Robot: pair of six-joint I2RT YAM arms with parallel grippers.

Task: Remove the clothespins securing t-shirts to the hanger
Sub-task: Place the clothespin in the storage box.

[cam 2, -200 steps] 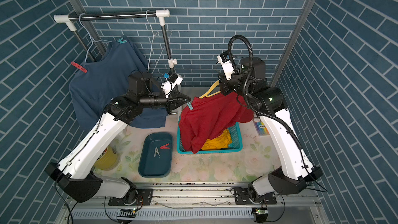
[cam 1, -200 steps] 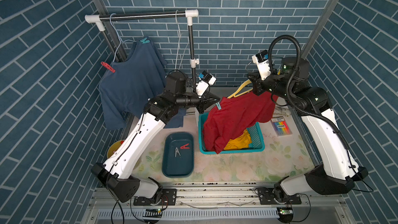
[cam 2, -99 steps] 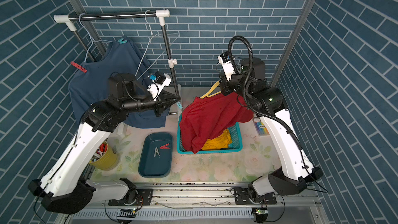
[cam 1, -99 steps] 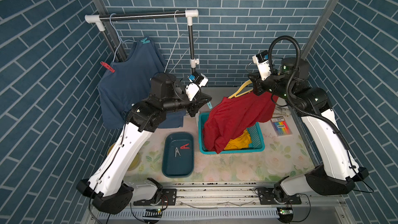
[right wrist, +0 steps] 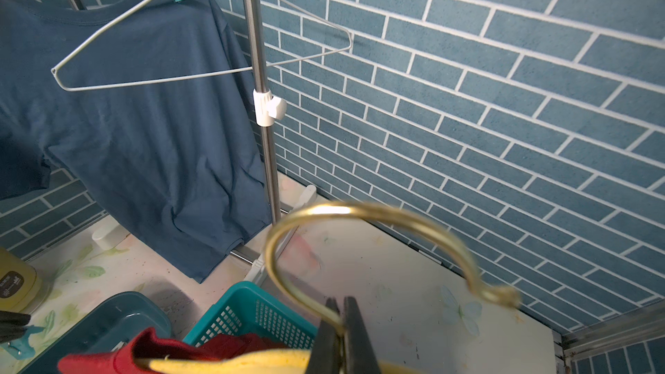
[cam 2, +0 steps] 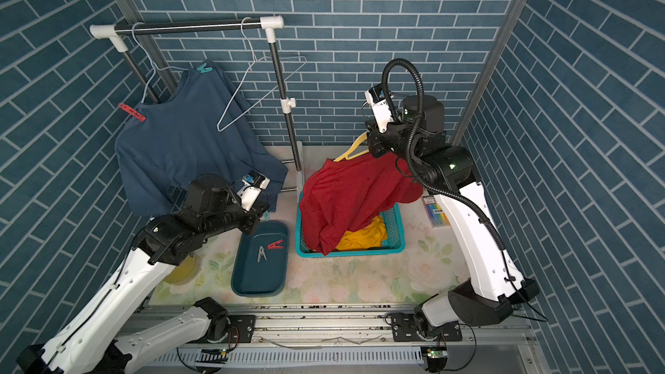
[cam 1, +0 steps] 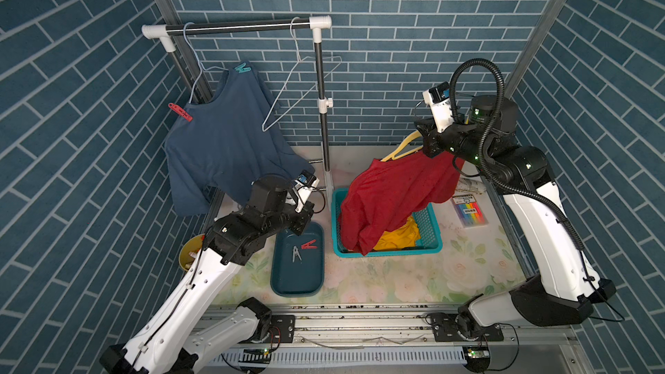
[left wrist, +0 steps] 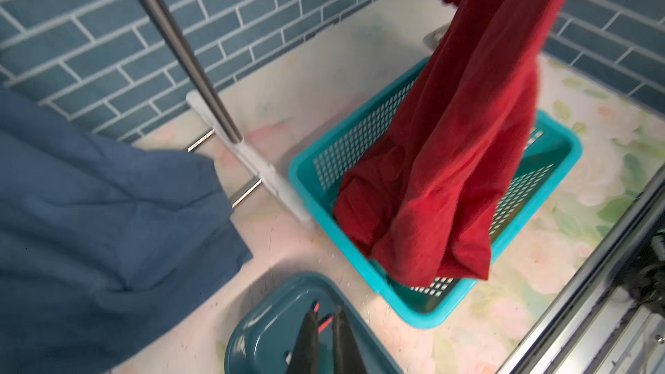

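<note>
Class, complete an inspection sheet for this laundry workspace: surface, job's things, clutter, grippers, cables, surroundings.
Surface: floral table mat, lightly speckled.
Job's things: blue t-shirt on the rack, clipped by red clothespin and teal clothespin; red t-shirt drapes from the yellow hanger into the teal basket, over the yellow t-shirt; grey clothespin and second red clothespin lie in the dark tray.
Clutter: marker pack, yellow tub, empty wire hanger.
Grippers: left gripper shut on held teal clothespin above the tray; right gripper shut on the hanger's hook.
Cables: black corrugated hose loops over the right arm.
Surroundings: blue brick-pattern walls, front metal rail.
</note>
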